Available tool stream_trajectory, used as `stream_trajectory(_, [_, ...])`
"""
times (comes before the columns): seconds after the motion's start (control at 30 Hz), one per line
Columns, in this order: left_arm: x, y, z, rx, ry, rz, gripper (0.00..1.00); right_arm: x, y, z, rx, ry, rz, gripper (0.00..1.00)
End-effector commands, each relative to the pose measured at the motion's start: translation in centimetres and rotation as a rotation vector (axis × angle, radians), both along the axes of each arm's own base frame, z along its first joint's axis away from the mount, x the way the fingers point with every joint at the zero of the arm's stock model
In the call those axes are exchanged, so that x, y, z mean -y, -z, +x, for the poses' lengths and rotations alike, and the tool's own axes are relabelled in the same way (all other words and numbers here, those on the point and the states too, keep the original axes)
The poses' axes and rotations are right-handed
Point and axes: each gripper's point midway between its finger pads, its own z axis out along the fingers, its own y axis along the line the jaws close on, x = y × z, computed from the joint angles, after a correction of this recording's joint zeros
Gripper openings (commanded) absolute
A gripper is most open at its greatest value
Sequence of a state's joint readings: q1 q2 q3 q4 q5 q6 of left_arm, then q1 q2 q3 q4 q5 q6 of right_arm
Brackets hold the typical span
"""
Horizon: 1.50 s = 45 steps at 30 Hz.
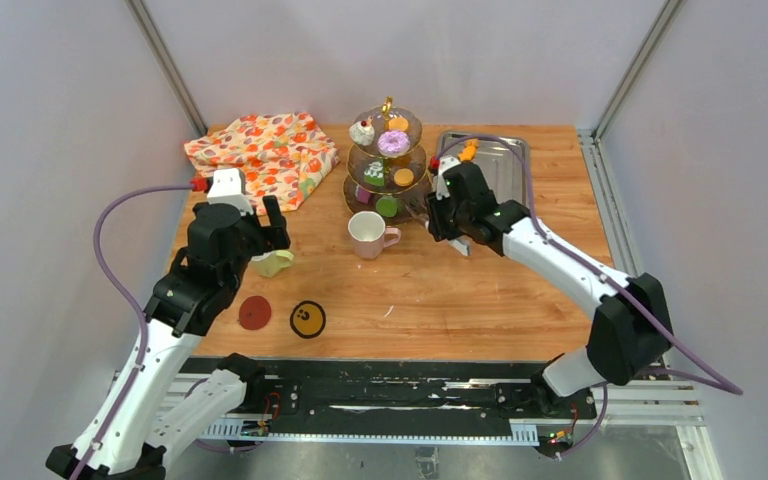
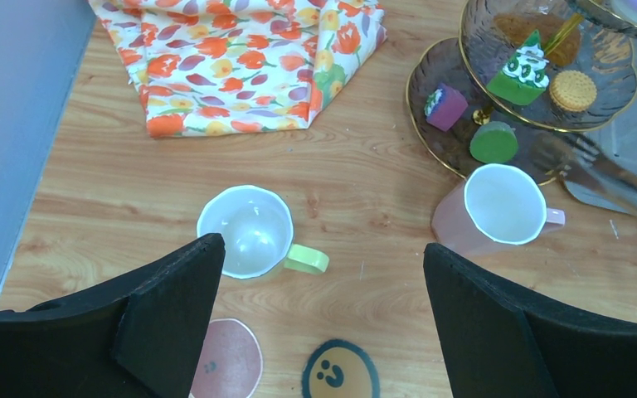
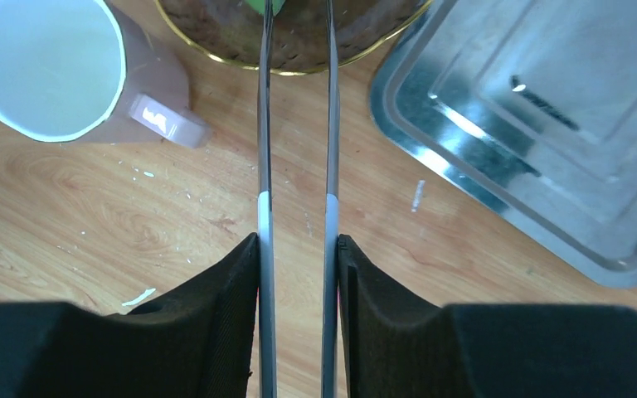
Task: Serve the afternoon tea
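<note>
Two arms work the bench [image 1: 480, 290]. In the top view the left tool [image 1: 266, 238] hangs right over the yellow-green mug [image 1: 274, 263], while the right tool [image 1: 428, 212] noses in at the foot of the three-tier stand [image 1: 388, 165], already loaded with pastries. The pink mug [image 1: 367, 235] stands between the arms, just in front of the stand, and the steel tray [image 1: 500, 165] lies beyond the right arm. On to the left wrist view: this tool [image 2: 322, 249] is spread wide and empty, and the yellow-green mug [image 2: 245, 230] sits upright straight ahead, nearer the left finger [image 2: 174, 298]. Its handle sticks out sideways toward the right finger, along the very line the fingers would close on. That's the relation to watch. The left arm is far the nearer, but I'd say it needs to centre itself or the right finger meets the handle first. A red coaster [image 2: 228, 361] and a smiley coaster [image 2: 340, 373] lie on the near side of the mug, and the metal tongs [image 2: 605, 174] reach toward the stand's bottom tier [image 2: 452, 145]. Right wrist view now: the right tool [image 3: 297, 240] is clamped on the metal tongs [image 3: 264, 149]. Their two blades run parallel, narrowly apart, straight ahead over the stand's gold rim [image 3: 299, 65]. The tips are out of frame, so whether they carry a pastry I cannot tell.
</note>
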<state>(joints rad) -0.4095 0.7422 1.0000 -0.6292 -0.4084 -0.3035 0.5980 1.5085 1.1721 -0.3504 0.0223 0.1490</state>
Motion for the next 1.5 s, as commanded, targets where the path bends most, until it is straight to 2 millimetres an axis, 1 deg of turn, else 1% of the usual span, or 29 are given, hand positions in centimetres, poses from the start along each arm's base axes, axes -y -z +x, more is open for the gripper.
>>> stream_trajectory(0.0, [0.4, -0.7, 0.7, 0.030, 0.004, -0.018, 0.94, 3.1, -2.7, 0.9, 0.096, 0.070, 0.000, 0.37])
stream_trajectory(0.1, [0.7, -0.5, 1.0, 0.022, 0.007, -0.023, 0.94, 5.1, -2.4, 1.2, 0.090, 0.117, -0.006, 0.37])
stream_trajectory(0.23, [0.9, -0.5, 1.3, 0.018, 0.007, -0.023, 0.94, 8.6, -2.6, 2.0, 0.096, 0.222, 0.008, 0.37])
stream_trajectory(0.33, [0.8, -0.3, 1.5, 0.014, 0.000, -0.018, 0.94, 11.8, -3.4, 3.1, 0.130, 0.354, 0.012, 0.38])
stream_trajectory(0.43, [0.9, -0.4, 1.7, 0.020, -0.001, -0.027, 0.94, 13.7, -3.6, 4.9, 0.165, 0.437, -0.019, 0.39])
stream_trajectory(0.5, [1.0, -0.4, 1.9, 0.020, -0.002, -0.025, 0.94, 14.0, -4.0, 6.3, 0.166, 0.456, -0.025, 0.40])
stream_trajectory(0.6, [1.1, -0.4, 2.4, 0.011, -0.007, -0.013, 0.94, 14.5, -3.6, 8.8, 0.147, 0.489, -0.035, 0.40])
stream_trajectory(0.63, [1.0, -0.3, 2.5, 0.008, -0.010, -0.007, 0.94, 14.6, -3.0, 9.7, 0.134, 0.500, -0.037, 0.40])
stream_trajectory(0.67, [1.0, -0.3, 2.7, 0.006, -0.015, -0.003, 0.94, 14.9, -2.9, 10.7, 0.131, 0.514, -0.030, 0.40])
stream_trajectory(0.8, [0.7, -0.1, 3.0, 0.004, -0.032, 0.017, 0.94, 15.1, -2.6, 14.2, 0.130, 0.540, -0.034, 0.40])
stream_trajectory(0.97, [0.2, 0.4, 3.4, -0.009, -0.060, 0.054, 0.94, 14.6, -2.2, 17.7, 0.122, 0.545, -0.017, 0.40])
stream_trajectory(1.23, [0.4, 1.0, 4.1, -0.030, -0.050, 0.082, 0.95, 13.8, -1.2, 20.2, 0.110, 0.551, 0.038, 0.41])
stream_trajectory(1.27, [0.4, 1.1, 4.1, -0.032, -0.051, 0.084, 0.95, 13.7, -1.3, 20.4, 0.113, 0.549, 0.043, 0.41])
stream_trajectory(1.3, [0.3, 1.1, 4.1, -0.031, -0.054, 0.085, 0.94, 13.6, -0.2, 20.7, 0.093, 0.549, 0.036, 0.41])
stream_trajectory(1.33, [0.4, 1.2, 4.2, -0.032, -0.053, 0.086, 0.95, 13.5, 0.3, 20.9, 0.085, 0.549, 0.038, 0.41])
stream_trajectory(1.47, [0.4, 1.4, 4.3, -0.037, -0.051, 0.092, 0.95, 13.4, 1.2, 21.7, 0.066, 0.555, 0.059, 0.41])
